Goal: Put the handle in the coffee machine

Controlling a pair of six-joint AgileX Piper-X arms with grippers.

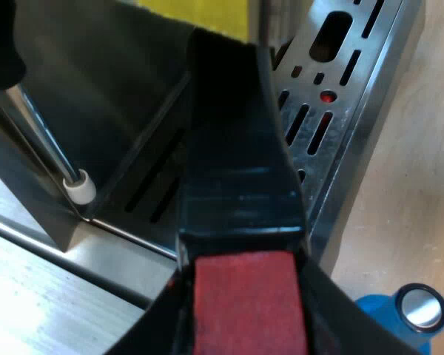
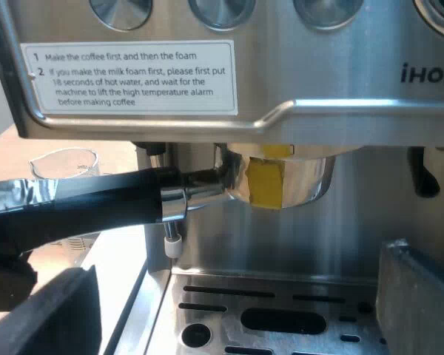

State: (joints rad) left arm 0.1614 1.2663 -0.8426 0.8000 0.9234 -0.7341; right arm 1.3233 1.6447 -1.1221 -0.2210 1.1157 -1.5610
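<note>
The metal holder (image 2: 281, 181), marked with yellow tape, sits up against the brew head of the espresso machine (image 2: 340, 118). Its dark handle (image 2: 96, 203) sticks out sideways toward the measuring glass. My left gripper (image 1: 244, 310) is shut on that handle (image 1: 237, 163), its black fingers (image 1: 152, 329) flanking the red end (image 1: 248, 303). In the right wrist view the left gripper (image 2: 4, 248) shows at the handle's outer end. My right gripper (image 2: 240, 310) hangs open in front of the machine, low over the drip tray, holding nothing.
The slotted drip tray (image 1: 340, 111) (image 2: 281, 318) lies below the holder. A steam wand with a white tip (image 1: 80, 188) (image 2: 173, 248) hangs beside the handle. A blue tamper (image 1: 399, 318) stands on the wooden table by the tray. A measuring glass (image 2: 63, 166) stands behind the handle.
</note>
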